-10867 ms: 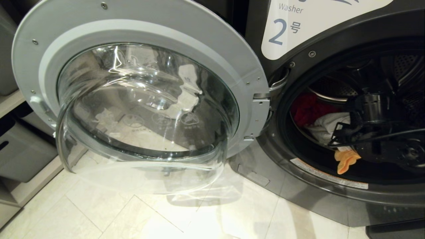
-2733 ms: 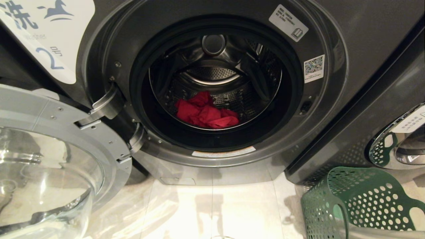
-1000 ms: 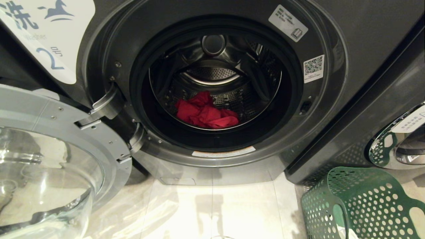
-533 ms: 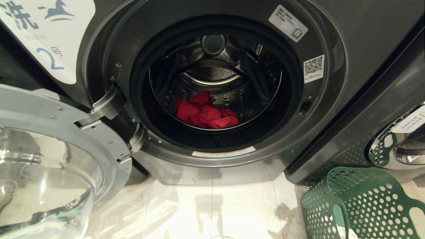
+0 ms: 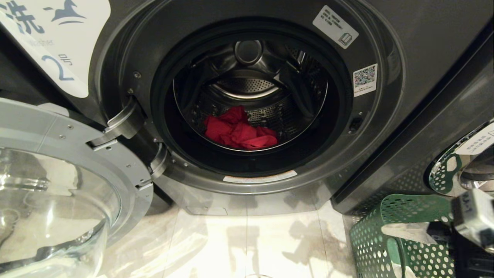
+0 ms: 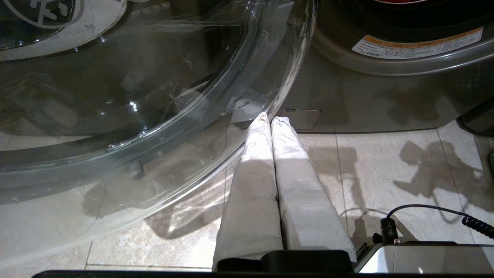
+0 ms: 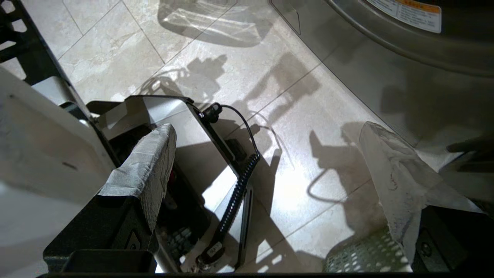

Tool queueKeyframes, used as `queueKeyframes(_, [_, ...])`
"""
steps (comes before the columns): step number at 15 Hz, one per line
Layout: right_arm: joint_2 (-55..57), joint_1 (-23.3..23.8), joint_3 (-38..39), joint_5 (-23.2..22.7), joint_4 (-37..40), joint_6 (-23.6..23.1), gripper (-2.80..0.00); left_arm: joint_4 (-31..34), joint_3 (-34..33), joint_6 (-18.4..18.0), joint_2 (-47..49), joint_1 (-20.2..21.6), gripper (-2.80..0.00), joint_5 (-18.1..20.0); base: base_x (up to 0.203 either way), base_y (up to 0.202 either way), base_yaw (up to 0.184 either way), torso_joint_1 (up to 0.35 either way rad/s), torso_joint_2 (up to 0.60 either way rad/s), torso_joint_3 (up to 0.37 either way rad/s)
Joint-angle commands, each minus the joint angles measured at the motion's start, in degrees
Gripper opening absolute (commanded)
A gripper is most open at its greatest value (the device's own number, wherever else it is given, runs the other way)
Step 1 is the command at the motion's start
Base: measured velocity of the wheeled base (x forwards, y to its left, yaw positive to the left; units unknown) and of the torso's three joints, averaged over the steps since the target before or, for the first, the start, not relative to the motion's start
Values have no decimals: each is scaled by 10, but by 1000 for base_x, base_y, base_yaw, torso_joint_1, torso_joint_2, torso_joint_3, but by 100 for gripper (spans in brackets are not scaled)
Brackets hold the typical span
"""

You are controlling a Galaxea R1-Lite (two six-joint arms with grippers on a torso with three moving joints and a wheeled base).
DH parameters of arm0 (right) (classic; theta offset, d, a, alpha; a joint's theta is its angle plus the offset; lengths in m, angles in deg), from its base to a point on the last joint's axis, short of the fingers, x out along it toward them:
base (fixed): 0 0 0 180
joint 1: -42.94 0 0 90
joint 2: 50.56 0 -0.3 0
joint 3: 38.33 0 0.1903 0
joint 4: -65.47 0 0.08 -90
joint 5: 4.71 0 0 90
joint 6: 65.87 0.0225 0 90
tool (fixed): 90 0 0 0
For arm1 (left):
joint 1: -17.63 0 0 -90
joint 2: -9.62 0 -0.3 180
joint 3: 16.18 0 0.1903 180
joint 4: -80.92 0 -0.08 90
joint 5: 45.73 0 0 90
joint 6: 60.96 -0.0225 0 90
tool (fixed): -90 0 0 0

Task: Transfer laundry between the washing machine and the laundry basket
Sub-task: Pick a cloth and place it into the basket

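Washing machine (image 5: 386,127), the one labelled 2, is seen with its door (image 5: 58,162) swung fully open to the robot's left. One red garment (image 5: 239,131) is left in the drum, crumpled at the bottom, toward the front; no clear long axis, only a low heap a bit wider than deep.

Laundry basket (image 5: 370,235) is standing on the floor at the robot's right, just beside the machine's front corner. A bit of white fabric is glimpsed at its bottom edge in the head view; not enough is shown to say more.

Right pincer (image 7: 270,162) is held with jaws spread wide and nothing between them. In the head view it is placed over the basket rim, at the lower right. From there the red garment lies up, to the left and just inside the drum opening, well apart from the pincer.

Left pincer (image 6: 270,119) is closed tight, empty, parked low beside the glass of the open door.

Judgement: the right arm is nearer in practice, since the door stands on the left arm's side. The reach would have to be made through the drum mouth and then down onto the heap; the door seal lip is the likely snag.
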Motion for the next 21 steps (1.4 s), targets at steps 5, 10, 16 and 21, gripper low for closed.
queueKeyframes(5, [214,-48,-8,57,-159,14,0,0,0,0,-1,0,-280,0,0,0,0,0,0,0])
queueKeyframes(10, [354,-63,-144,198,-204,115,0,0,0,0,-1,0,-280,0,0,0,0,0,0,0])
queueKeyframes(16, [515,-98,-356,312,-168,171,0,0,0,0,-1,0,-280,0,0,0,0,0,0,0])
queueKeyframes(21, [622,-95,-506,429,-131,197,0,0,0,0,-1,0,-280,0,0,0,0,0,0,0])
